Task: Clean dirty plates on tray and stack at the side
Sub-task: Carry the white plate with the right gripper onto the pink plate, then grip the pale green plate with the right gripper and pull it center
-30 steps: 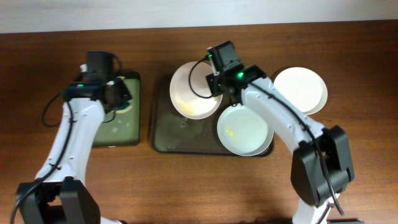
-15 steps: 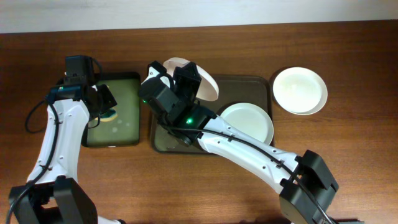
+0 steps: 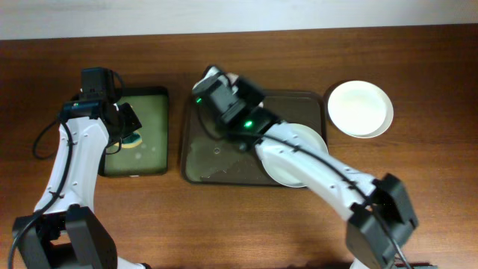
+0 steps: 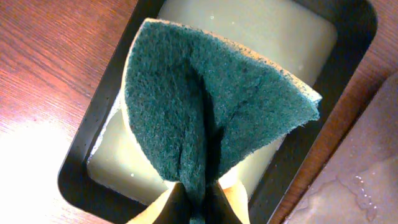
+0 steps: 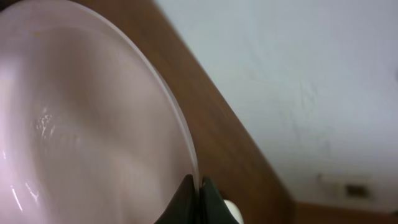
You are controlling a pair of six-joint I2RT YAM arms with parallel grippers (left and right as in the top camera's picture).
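Right pincer (image 5: 198,194) clenches one plate (image 5: 93,124) by its rim, above the far-left corner of the tray (image 3: 198,161); such a thin edge grip may let it pivot and drop. Left pincer (image 4: 198,200) grasps the sponge (image 4: 205,112), left of the tray.

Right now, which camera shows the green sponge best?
The left wrist view: the sponge fills the picture, pinched in the left gripper above the black tray. Overhead shows only a small bit; the right wrist view shows none.
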